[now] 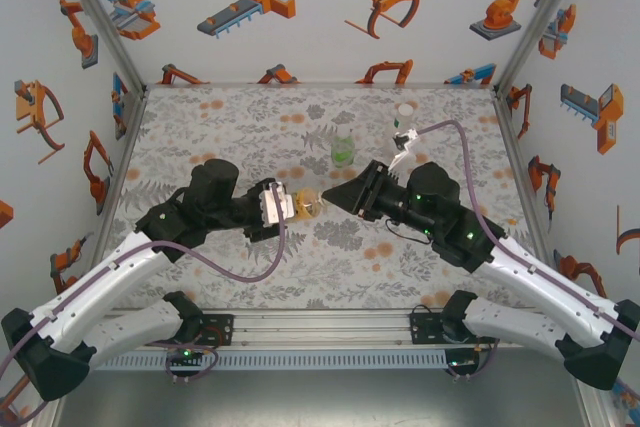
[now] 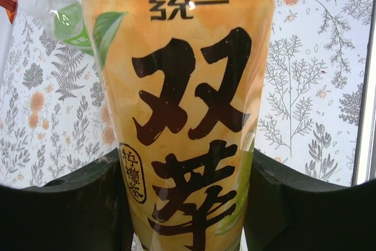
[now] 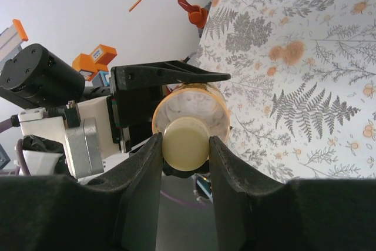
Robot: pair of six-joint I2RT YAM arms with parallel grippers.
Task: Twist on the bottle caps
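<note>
We're mid-screw. Left claw [image 2: 188, 204] is clamped on the amber bottle [image 2: 188, 86], held sideways over mid-counter [image 1: 230, 127]. Right claw [image 3: 185, 140] pinches the yellow cap [image 3: 185, 145] at its mouth. Next: twist the cap, hold the bottle steady. Green bottle [image 1: 343, 150] stands behind.

Amber bottle [image 2: 182, 116] — black lettering, yellowish cap [image 3: 185, 143]; grey fern-printed mat [image 1: 250, 127].
</note>
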